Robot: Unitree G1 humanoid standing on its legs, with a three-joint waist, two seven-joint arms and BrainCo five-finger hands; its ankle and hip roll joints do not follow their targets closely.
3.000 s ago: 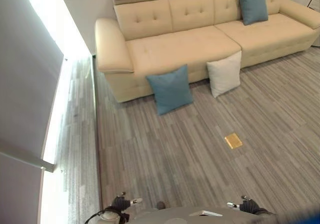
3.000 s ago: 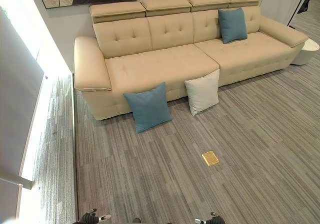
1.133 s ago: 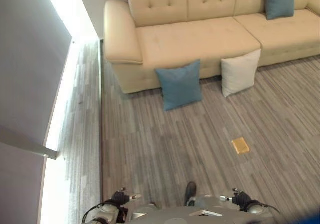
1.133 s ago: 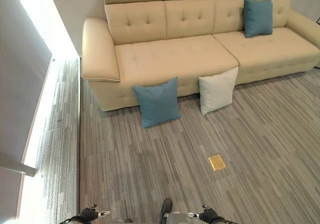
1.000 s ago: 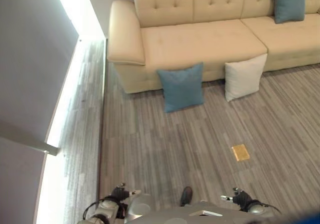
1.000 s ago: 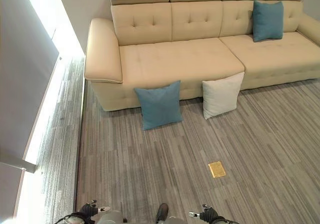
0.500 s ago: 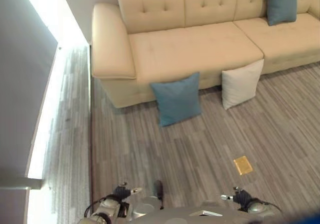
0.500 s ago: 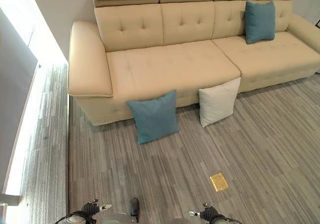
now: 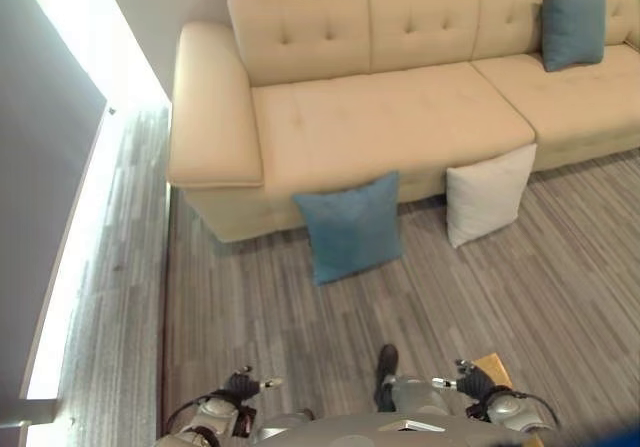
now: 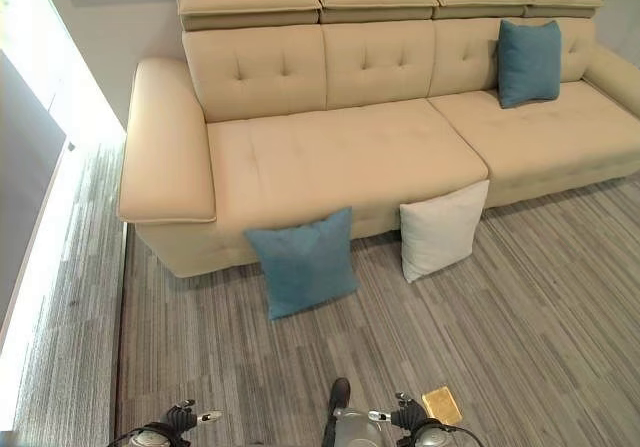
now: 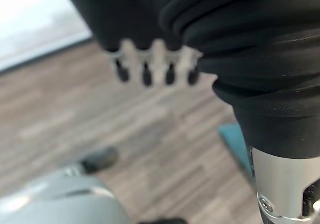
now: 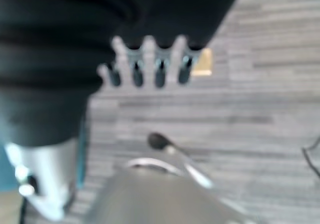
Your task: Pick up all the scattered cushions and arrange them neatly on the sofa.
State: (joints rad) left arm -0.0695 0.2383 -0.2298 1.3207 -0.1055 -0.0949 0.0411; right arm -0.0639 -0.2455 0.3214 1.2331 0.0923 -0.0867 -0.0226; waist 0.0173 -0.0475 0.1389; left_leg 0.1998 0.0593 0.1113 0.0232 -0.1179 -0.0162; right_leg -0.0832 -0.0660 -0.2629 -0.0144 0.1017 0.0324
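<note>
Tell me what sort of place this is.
Most likely a living room or lounge: a long beige sofa against the wall, cushions such as a blue cushion leaning on its front, and striped grey carpet.

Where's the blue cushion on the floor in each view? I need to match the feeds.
Left eye view: blue floor cushion, centre, against the sofa front.
Right eye view: left of centre, same spot.
Left wrist view: teal sliver beside the wrist cover, probably it.
Right wrist view: too blurred to tell.
Shared landmark: white cushion to its right.
</note>
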